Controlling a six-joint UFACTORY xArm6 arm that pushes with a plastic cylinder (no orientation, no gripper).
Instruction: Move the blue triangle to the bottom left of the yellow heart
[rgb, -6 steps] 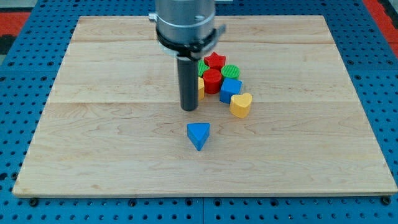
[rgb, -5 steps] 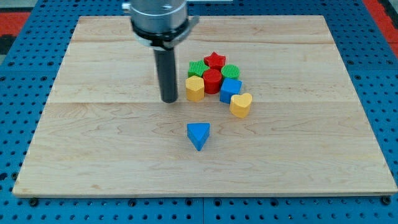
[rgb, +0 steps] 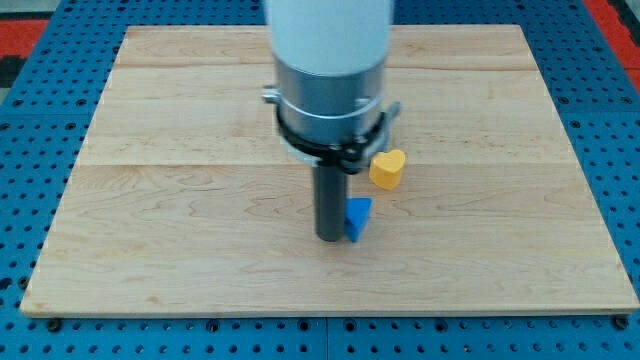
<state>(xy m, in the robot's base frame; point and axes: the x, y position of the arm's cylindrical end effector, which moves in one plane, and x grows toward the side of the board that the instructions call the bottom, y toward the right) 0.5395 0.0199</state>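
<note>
The blue triangle (rgb: 358, 217) lies on the wooden board, below and a little left of the yellow heart (rgb: 387, 168). My tip (rgb: 328, 238) rests on the board right against the triangle's left side and hides part of it. The heart lies apart from the triangle, up and to the right. The arm's wide body covers the board above the rod.
The wooden board (rgb: 150, 200) lies on a blue pegboard table (rgb: 30, 200). The cluster of red, green, yellow and blue blocks seen earlier is hidden behind the arm's body.
My tip moved from left of the block cluster down to the blue triangle's left side. The triangle slid right, now closer under the yellow heart. The arm now hides the cluster.
</note>
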